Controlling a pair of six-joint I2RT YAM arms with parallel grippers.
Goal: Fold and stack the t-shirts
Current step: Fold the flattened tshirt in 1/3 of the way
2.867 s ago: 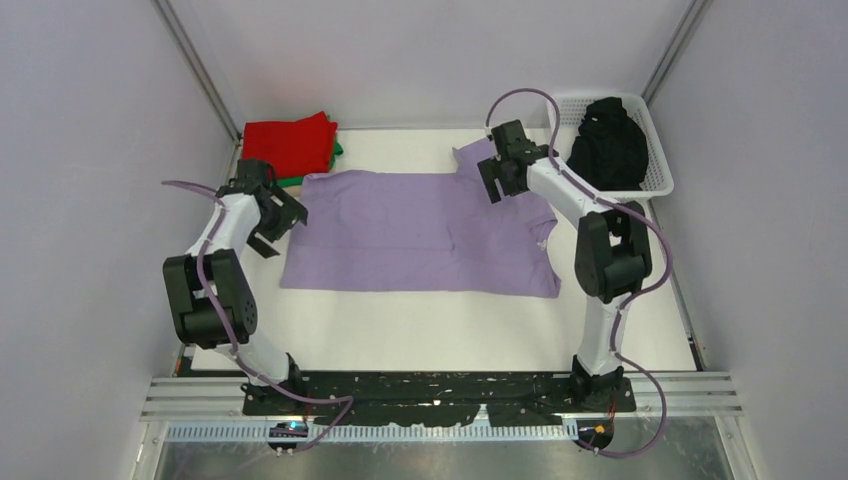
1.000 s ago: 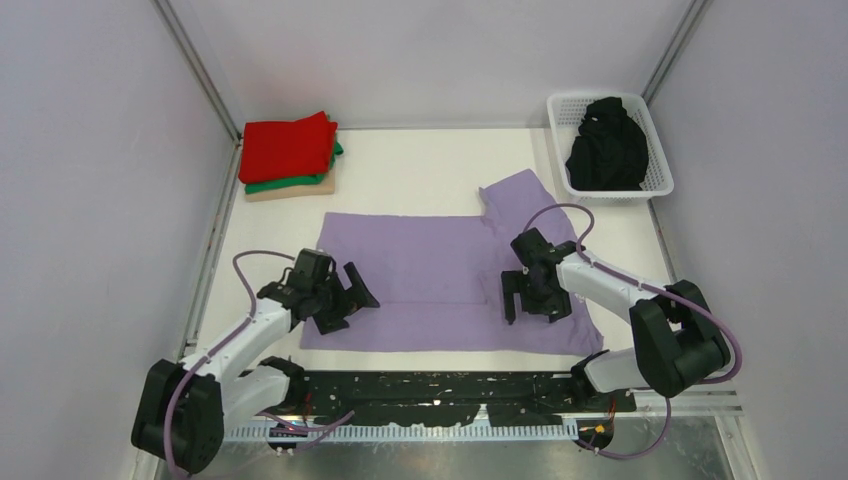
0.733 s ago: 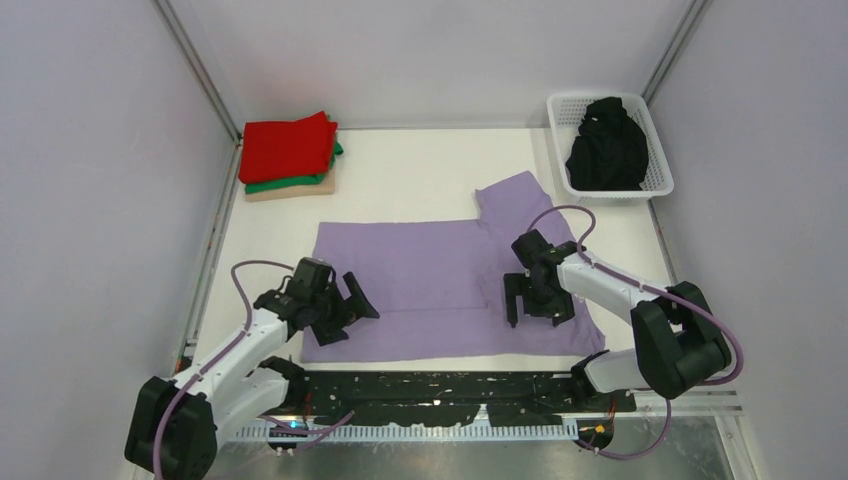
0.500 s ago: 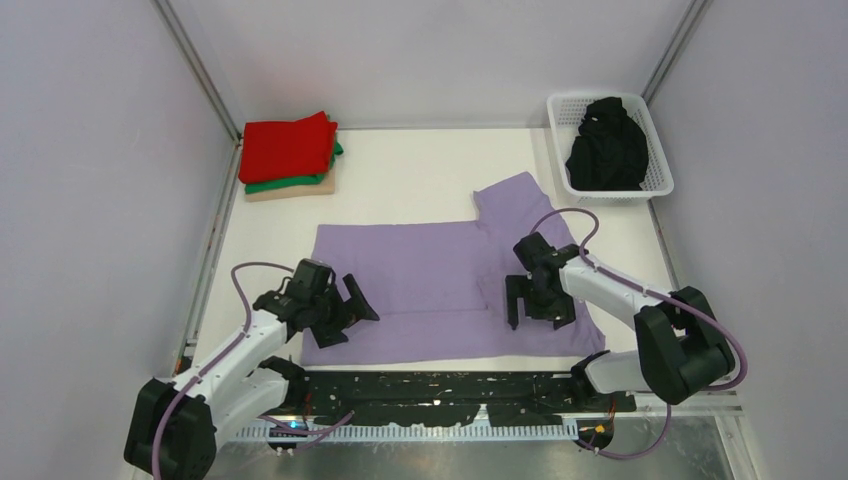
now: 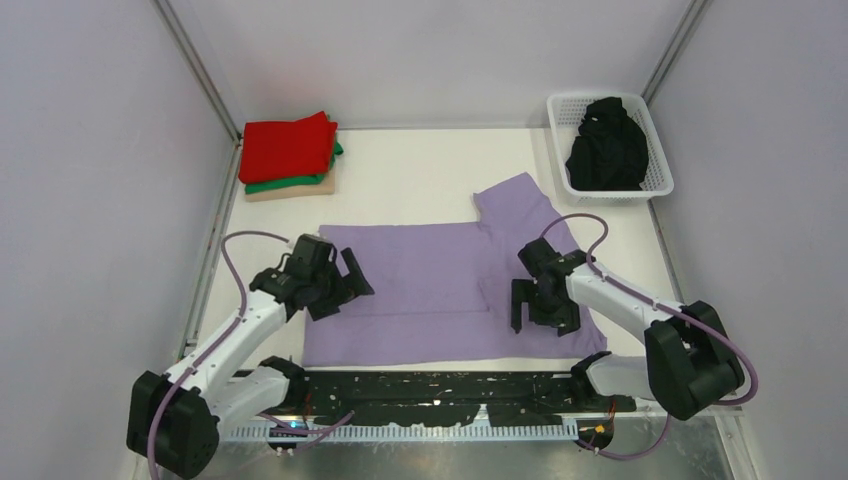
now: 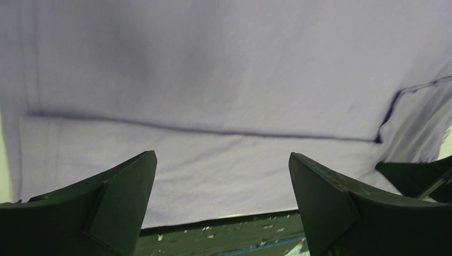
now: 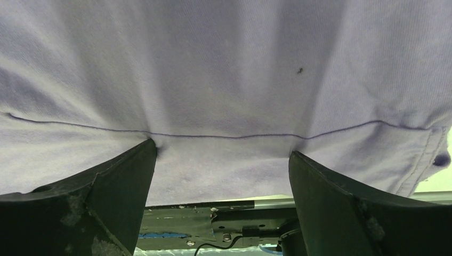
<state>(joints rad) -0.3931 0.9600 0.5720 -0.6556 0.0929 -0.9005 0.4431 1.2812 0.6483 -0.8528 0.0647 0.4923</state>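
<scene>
Two claws, both spread wide and holding nothing: from above, my left gripper [image 5: 342,289] and right gripper [image 5: 541,316] hang over the near half of the lavender t-shirt [image 5: 430,270], which lies flat at centre. A red tee [image 5: 288,148] tops the far-left stack. Left wrist: fingers [image 6: 117,202] frame a fold line. Right wrist: fingers [image 7: 341,208] straddle a stitched seam.

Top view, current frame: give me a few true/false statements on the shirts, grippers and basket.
1. The purple t-shirt lies spread on the table. True.
2. The left gripper and right gripper are shut on it. False: both stand open over the cloth, gripping nothing.
3. A black shirt sits in the white basket. True.
4. The red shirt lies under the green shirt. False: red is on top.
5. The basket is at the far left. False: far right.
</scene>
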